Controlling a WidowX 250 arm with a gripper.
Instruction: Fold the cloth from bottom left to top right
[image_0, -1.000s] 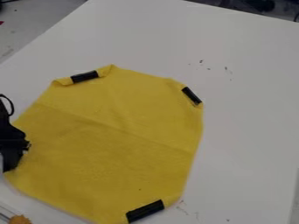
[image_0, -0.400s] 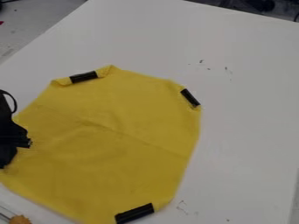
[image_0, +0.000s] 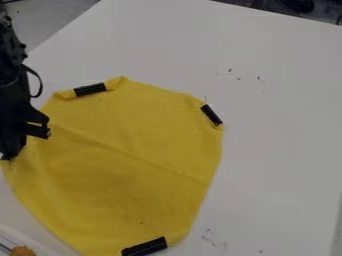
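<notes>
Cloth (image_0: 127, 165) lies yellow on the bench (image_0: 280, 150), black strips (image_0: 89, 89) along its edges. Hand (image_0: 9, 156) is at the cloth's left edge.

Single view from above, slanting down onto the white tabletop (image_0: 280, 150), fairly close

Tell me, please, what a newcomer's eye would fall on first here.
Probably the big yellow cloth, lying left of centre on the white table. Next, likely the black gripper at the cloth's left edge, then the black strips at its upper left, upper right and bottom.
</notes>
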